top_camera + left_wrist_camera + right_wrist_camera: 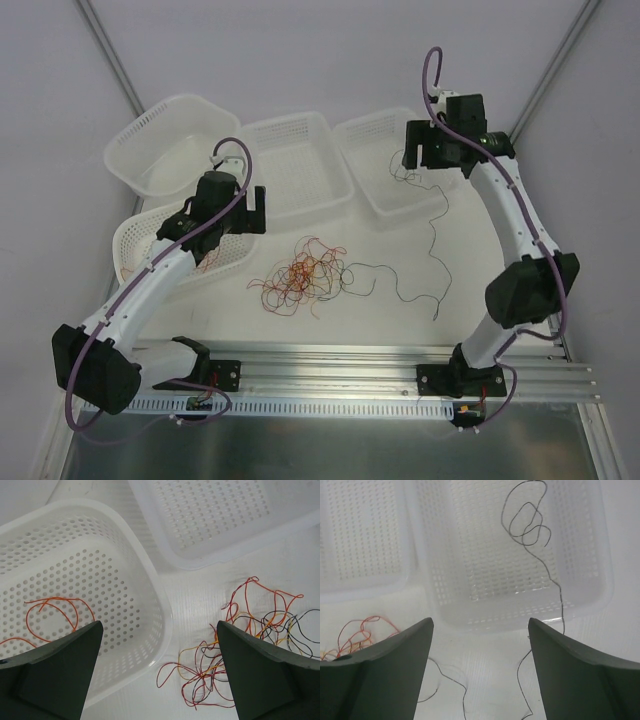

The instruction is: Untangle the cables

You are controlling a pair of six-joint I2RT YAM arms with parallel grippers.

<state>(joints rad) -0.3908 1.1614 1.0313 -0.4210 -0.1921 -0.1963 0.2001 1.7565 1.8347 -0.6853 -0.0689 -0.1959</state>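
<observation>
In my left wrist view the orange wire (55, 598) in the basket (150, 595) slips behind a finger of my left gripper (159, 624) at 8 o'clock. The tangle of cables (240, 627) is cut off by the other finger and the frame edge at 4 o'clock. In my right wrist view the black wire (527, 527) runs off the picture at 6 o'clock, and red strands (357, 630) vanish behind a finger of my right gripper (481, 621) at 8 o'clock. From above, the tangle's strands are too thin to tell which lies over which.

Top camera looks down from behind the arms; wrist cameras peer close past their fingers (50, 680); all three share the cable tangle (300, 275).
</observation>
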